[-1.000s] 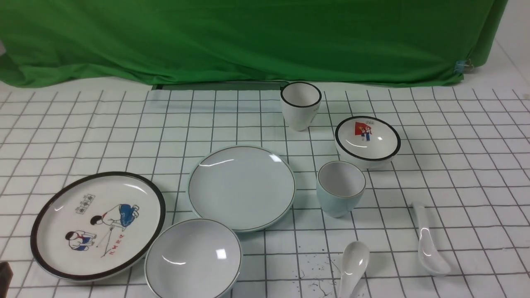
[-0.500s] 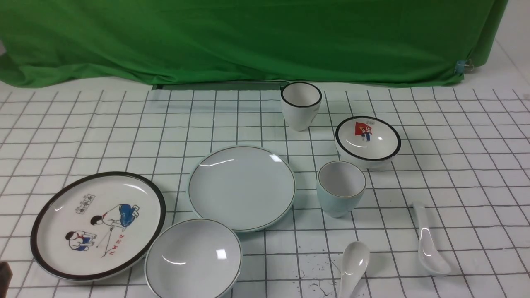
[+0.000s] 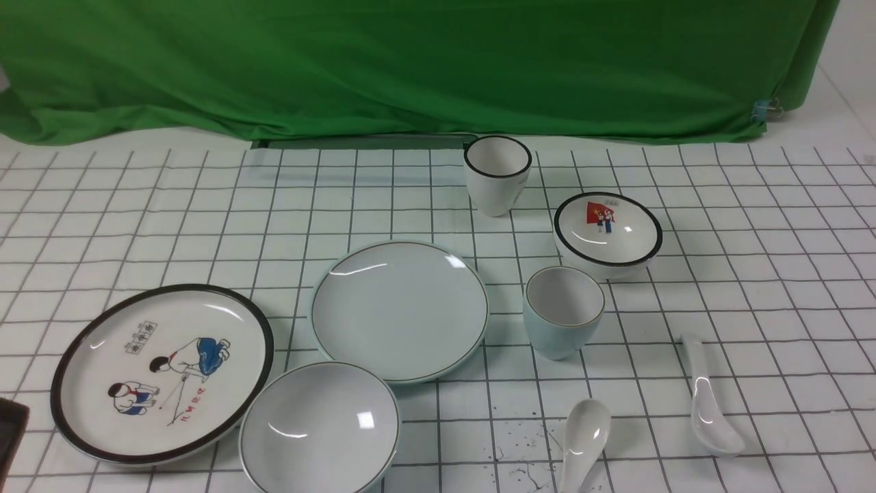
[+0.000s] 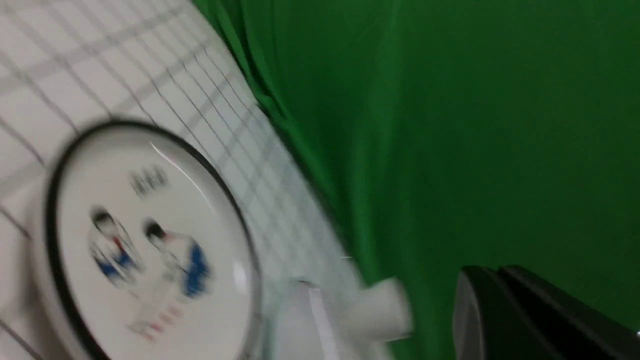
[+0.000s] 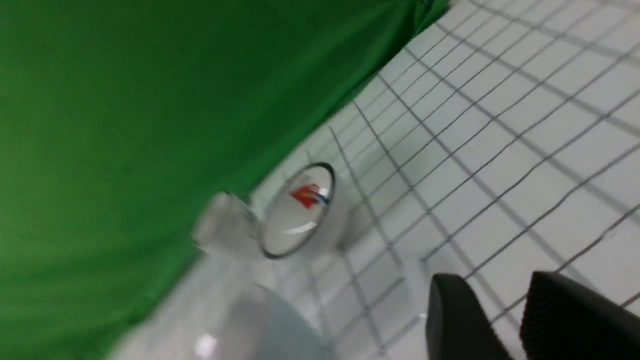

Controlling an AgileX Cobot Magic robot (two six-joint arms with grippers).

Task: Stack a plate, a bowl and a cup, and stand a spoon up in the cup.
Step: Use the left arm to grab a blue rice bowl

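At the far left, the left gripper is hanging above the checked table cover with its dark fingers pressed together on nothing. Its wrist view is blurring the picture plate lying under it. The bowl is sitting at the front, crowded between that picture plate and the plate. The rims are looking to touch, though I cannot tell for sure, and the frame is cutting the bowl's near edge. The plate is lying bare at the middle.

Right of it, the cup is standing upright. A black-rimmed cup and a flag bowl are standing behind it. The spoon is lying in front of the cup with its handle running off the bottom edge. A second spoon is lying whole further right.

The right gripper is showing only in its own blurred view, jaws partly apart and holding nothing. Open cover is spreading behind the picture plate and along the right side, and green cloth is closing the back.
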